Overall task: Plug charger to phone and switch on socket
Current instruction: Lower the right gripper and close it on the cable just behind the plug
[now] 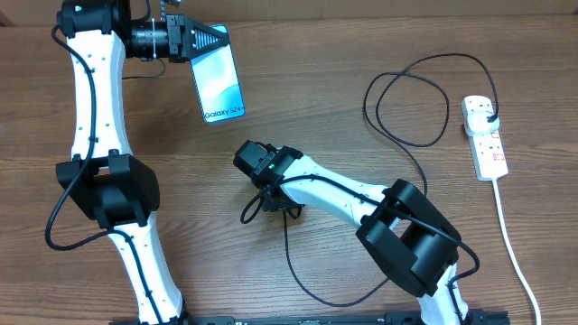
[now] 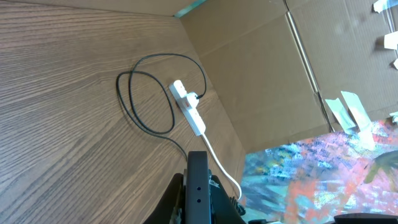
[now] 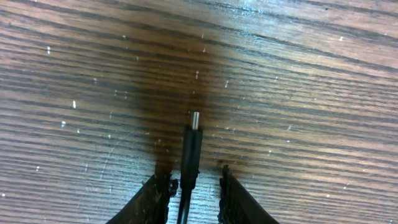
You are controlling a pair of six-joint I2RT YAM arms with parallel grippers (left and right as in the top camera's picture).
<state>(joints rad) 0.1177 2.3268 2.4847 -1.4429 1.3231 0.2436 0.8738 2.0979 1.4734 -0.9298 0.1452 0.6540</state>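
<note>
The left hand [image 1: 212, 41] gripped the phone [image 1: 221, 77] at the bench's far edge; the right hand [image 3: 193, 186] pinched the charger [image 3: 191, 146] tip loosely mid-bench, so it could twist and miss the port.

My tabletop [image 1: 298, 99] is brown wood grain, scattered with pale specks in my right wrist view. On it at the far right lies the white socket [image 1: 485, 135], its white cord [image 1: 513, 253] trailing toward the near edge. The black charger [image 1: 411, 99] cable loops across the wood beside the socket, then curves back along the middle of the tabletop.
</note>
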